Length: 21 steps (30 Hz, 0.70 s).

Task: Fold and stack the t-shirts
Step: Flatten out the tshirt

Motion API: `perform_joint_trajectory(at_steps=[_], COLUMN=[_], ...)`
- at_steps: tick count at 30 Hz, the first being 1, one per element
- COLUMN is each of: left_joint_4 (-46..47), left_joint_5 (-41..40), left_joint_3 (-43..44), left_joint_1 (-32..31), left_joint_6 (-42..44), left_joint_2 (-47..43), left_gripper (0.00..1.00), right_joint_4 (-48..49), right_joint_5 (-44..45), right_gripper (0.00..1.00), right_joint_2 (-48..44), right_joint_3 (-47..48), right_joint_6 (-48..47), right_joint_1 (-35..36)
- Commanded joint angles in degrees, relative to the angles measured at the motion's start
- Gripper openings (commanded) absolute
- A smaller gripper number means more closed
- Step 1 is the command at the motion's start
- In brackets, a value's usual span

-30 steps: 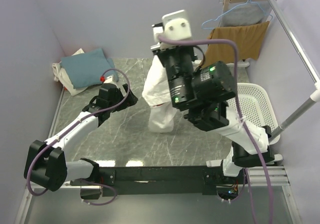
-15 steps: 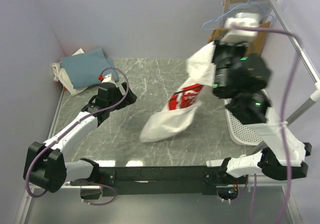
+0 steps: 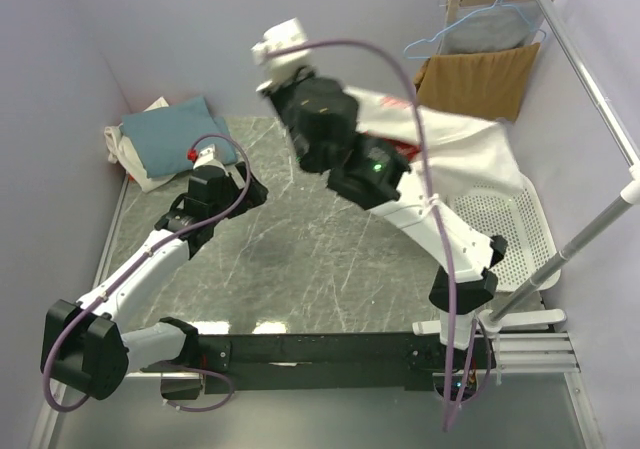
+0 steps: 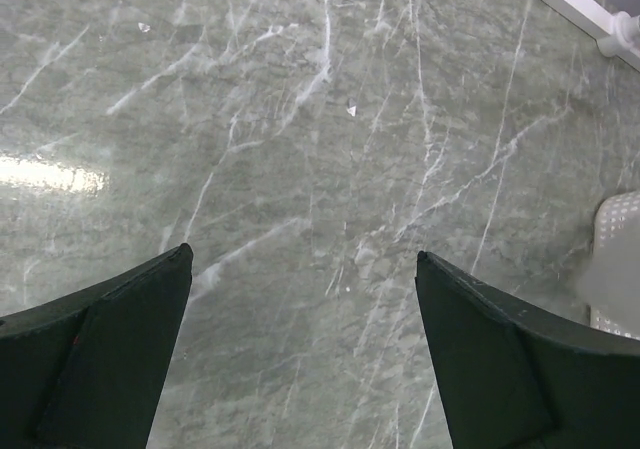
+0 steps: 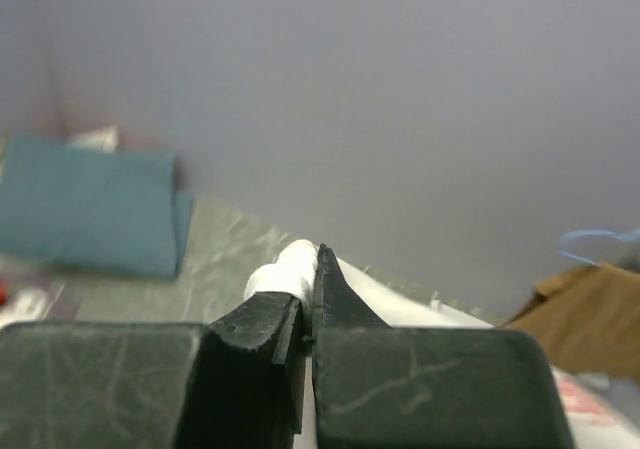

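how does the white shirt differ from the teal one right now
Pose: the white t-shirt hangs stretched out in the air, while the teal t-shirt lies folded at the table's far left corner.
Grip: the white one is pinched in the right gripper, jaws shut; neither gripper touches the teal one.
Support: the teal one sits on an off-white t-shirt; the white one is lifted off the table.
Both are cloth shirts.
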Motion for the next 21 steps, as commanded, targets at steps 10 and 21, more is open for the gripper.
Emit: perform_joint_trajectory(at_steps=[10, 21], left_joint_4=[1.43, 1.6], left_joint_5=[-0.85, 0.28], left_joint_3=[0.94, 0.24], left_joint_1=[0.86, 1.3], left_joint_6=[-1.92, 0.01], left_joint_2=[3.26, 5.36], left_gripper=[0.99, 1.0], right_joint_4=[16.39, -0.19], right_joint_5=[4.12, 5.64], right_gripper=[0.0, 0.0], right_joint_2=[-21.26, -40.87], right_joint_3=[-21.24, -59.57], right_joint_6=[-6.4, 25.79], right_joint_1=[0.96, -4.49])
